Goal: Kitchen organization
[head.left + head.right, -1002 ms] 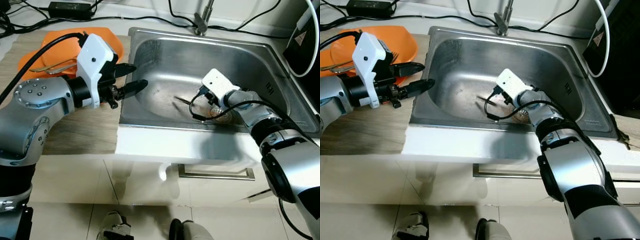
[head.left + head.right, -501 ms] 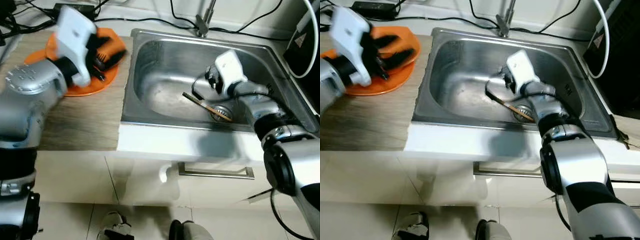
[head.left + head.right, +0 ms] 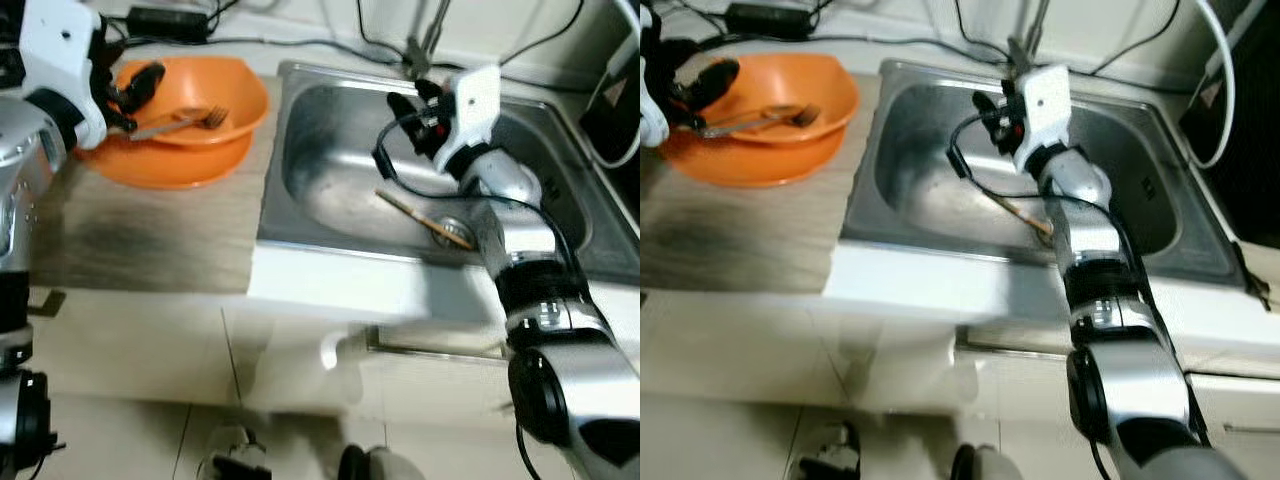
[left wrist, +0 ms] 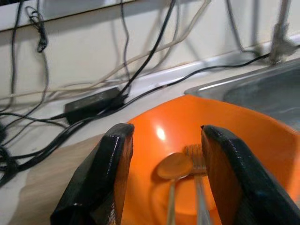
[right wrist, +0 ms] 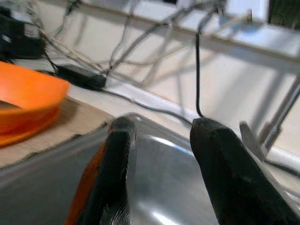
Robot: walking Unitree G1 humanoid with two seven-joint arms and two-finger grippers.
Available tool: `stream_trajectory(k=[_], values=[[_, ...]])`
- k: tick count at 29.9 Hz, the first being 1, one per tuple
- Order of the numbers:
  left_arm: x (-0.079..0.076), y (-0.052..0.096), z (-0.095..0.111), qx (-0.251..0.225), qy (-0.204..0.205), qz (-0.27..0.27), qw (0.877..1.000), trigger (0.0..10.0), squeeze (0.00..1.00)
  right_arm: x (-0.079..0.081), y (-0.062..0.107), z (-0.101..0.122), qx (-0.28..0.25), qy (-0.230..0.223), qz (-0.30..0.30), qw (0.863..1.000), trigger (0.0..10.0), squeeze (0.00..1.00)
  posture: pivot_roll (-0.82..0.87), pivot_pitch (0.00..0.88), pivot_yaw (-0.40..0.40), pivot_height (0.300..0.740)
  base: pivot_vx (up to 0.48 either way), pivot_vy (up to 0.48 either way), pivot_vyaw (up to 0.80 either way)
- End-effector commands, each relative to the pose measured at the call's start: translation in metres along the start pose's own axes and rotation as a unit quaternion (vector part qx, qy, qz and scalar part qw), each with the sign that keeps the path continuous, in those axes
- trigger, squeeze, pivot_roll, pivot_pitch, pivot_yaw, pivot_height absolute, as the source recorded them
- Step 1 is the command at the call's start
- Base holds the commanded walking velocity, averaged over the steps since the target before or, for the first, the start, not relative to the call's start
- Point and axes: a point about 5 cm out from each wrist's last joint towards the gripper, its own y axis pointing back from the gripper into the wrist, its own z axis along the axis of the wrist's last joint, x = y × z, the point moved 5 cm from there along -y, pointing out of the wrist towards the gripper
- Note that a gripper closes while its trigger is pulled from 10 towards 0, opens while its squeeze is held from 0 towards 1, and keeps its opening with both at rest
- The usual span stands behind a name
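An orange bowl [image 3: 185, 125] holding a fork [image 3: 190, 118] and spoon [image 4: 174, 166] sits on the desk [image 3: 140, 235] beside the sink [image 3: 340, 190], where a chopstick [image 3: 425, 218] lies. Left pincer [image 4: 164, 173] hangs released over the bowl; right pincer [image 5: 159, 173] released above the basin.

The two eye views look forward and down from the head onto a counter [image 3: 150, 235] and a steel sink [image 3: 340, 190], far enough back to take in the cupboard front and floor below; both cover the same scene, the right eye shifted slightly sideways. The left wrist view looks along its two black fingers [image 4: 101, 187] from close above the orange bowl [image 4: 187, 140], facing the wall and its cables [image 4: 140, 61]. The right wrist view looks along its own fingers [image 5: 225, 173] from low over the sink, towards that same wall, sharing the bowl's edge
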Motion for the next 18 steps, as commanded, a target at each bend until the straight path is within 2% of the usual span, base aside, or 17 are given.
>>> stream_trajectory(k=[1, 2, 3, 4, 5, 9, 10, 13, 14, 15, 18], values=[[-0.002, -0.001, 0.014, -0.017, -0.001, -0.019, 1.0, 10.0, 0.0, -0.004, 0.004, 0.008, -0.007, -0.002, -0.005, 1.0, 10.0, 0.0, 0.16, 0.092, -0.073, 0.74, 0.0, 0.0, 0.0], [-0.002, -0.001, 0.014, -0.017, -0.001, -0.019, 1.0, 10.0, 0.0, -0.004, 0.004, 0.008, -0.007, -0.002, -0.005, 1.0, 10.0, 0.0, 0.16, 0.092, -0.073, 0.74, 0.0, 0.0, 0.0], [-0.004, 0.001, 0.016, -0.013, -0.007, -0.054, 0.998, 10.0, 0.68, 0.001, 0.015, 0.0, 0.006, -0.007, -0.001, 1.0, 10.0, 0.0, 0.16, 0.095, -0.066, 0.74, 0.0, 0.0, 0.0], [-0.004, 0.002, 0.017, -0.011, -0.012, -0.07, 0.997, 10.0, 0.68, 0.003, 0.019, -0.003, 0.012, -0.006, 0.0, 1.0, 10.0, 0.0, 0.16, 0.095, -0.066, 0.74, 0.0, 0.0, 0.0], [-0.003, 0.003, 0.016, -0.003, -0.01, -0.081, 0.997, 10.0, 1.0, 0.005, 0.023, -0.006, 0.019, -0.008, 0.001, 1.0, 10.0, 0.0, 0.16, 0.097, -0.063, 0.74, 0.0, 0.0, 0.0], [0.005, 0.004, 0.016, 0.004, 0.001, -0.072, 0.997, 10.0, 1.0, 0.01, 0.034, -0.001, 0.029, -0.013, -0.002, 1.0, 10.0, 0.0, 0.15, 0.096, -0.059, 0.74, 0.0, 0.0, 0.0], [0.006, 0.001, 0.019, -0.011, 0.016, -0.053, 0.998, 10.0, 1.0, 0.009, 0.036, 0.001, 0.028, -0.018, -0.011, 0.999, 10.0, 0.0, 0.15, 0.096, -0.059, 0.74, 0.0, 0.0, 0.0], [0.005, -0.001, 0.022, -0.026, 0.018, -0.045, 0.999, 10.0, 1.0, 0.008, 0.037, 0.002, 0.029, -0.018, -0.019, 0.999, 10.0, 0.0, 0.14, 0.092, -0.06, 0.74, 0.0, 0.0, 0.0], [0.002, -0.002, 0.022, -0.036, 0.013, -0.034, 0.999, 10.0, 0.16, 0.006, 0.038, 0.003, 0.029, -0.016, -0.033, 0.999, 10.0, 0.0, 0.14, 0.091, -0.062, 0.74, 0.0, 0.0, 0.0], [-0.003, -0.004, 0.02, -0.04, 0.012, -0.023, 0.999, 10.0, 0.0, 0.004, 0.04, 0.005, 0.029, -0.014, -0.05, 0.998, 10.0, 0.0, 0.13, 0.093, -0.063, 0.74, 0.0, 0.0, 0.0], [-0.006, -0.006, 0.018, -0.047, 0.018, -0.012, 0.999, 10.0, 0.0, 0.001, 0.042, 0.008, 0.027, -0.018, -0.067, 0.997, 10.0, 0.0, 0.13, 0.092, -0.066, 0.74, 0.0, 0.0, 0.0]])
